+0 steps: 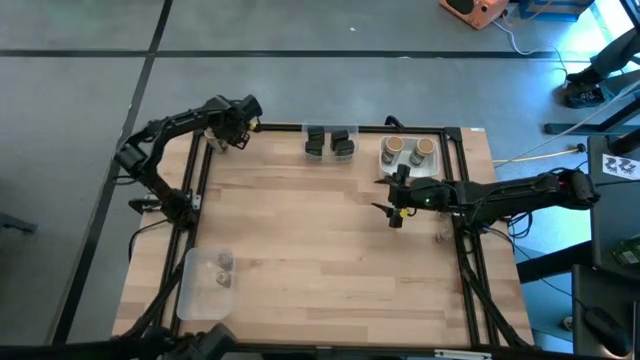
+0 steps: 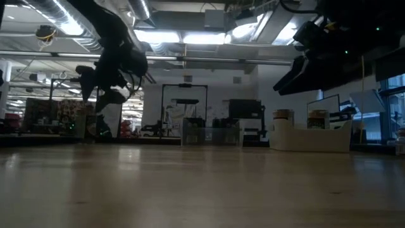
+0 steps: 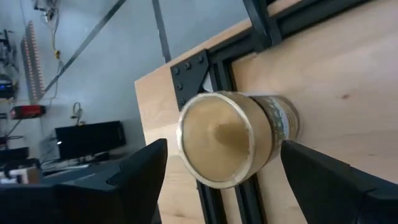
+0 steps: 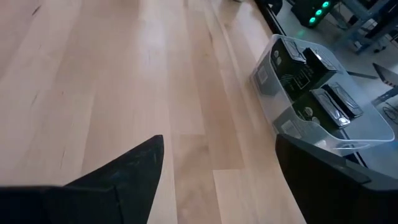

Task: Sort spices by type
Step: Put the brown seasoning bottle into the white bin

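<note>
High view: I see my left hand (image 1: 232,137) at the worktop's (image 1: 320,260) far left corner; right hand (image 1: 397,215) beside the white tray (image 1: 440,166) — two tan-topped jars (image 1: 408,149) inside.
Low view: both arms raised.
Left wrist view: fingers (image 3: 140,174) wide around a tan-topped jar (image 3: 227,137).
Right wrist view: fingers (image 4: 134,165) wide, empty — dark boxy jars (image 4: 308,78) in a clear tray (image 4: 323,134).

The wood table (image 1: 320,250) has a black frame round its edge. A clear tray (image 1: 330,143) w/ four dark jars sits at the far edge. Next to it, a white tray (image 1: 412,165) w/ tan-top jars. A 3rd clear tray (image 1: 205,285) w/ tiny jars sits near the front left corner.
</note>
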Available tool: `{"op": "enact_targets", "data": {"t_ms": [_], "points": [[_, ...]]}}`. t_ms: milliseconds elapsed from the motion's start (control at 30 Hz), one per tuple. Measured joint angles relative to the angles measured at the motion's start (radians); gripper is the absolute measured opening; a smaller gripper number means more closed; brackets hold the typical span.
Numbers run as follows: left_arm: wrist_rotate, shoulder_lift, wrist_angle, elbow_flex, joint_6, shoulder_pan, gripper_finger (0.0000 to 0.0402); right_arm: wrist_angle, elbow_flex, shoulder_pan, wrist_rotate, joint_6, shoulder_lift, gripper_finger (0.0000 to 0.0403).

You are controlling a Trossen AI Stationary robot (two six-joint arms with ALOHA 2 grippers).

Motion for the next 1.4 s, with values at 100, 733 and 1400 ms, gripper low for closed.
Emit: {"op": "enact_targets", "data": {"t_ms": [100, 733, 1400], "points": [[-0.001, 0.034, -0.007, 0.000, -0.015, 0.000, 0.0292, 0.000, 0.000, 0.000, -0.001, 0.009, 0.000, 0.0308], [0.119, 0.103, 0.000, 0.031, 0.083, -0.082, 0.0288, 0.000, 0.000, 0.000, -0.001, 0.022, 0.000, 0.0308], [0.348, 0.111, -0.113, 0.256, 0.007, -0.386, 0.0287, -0.023, 0.000, 0.000, -0.001, 0.022, 0.000, 0.0308]]}}
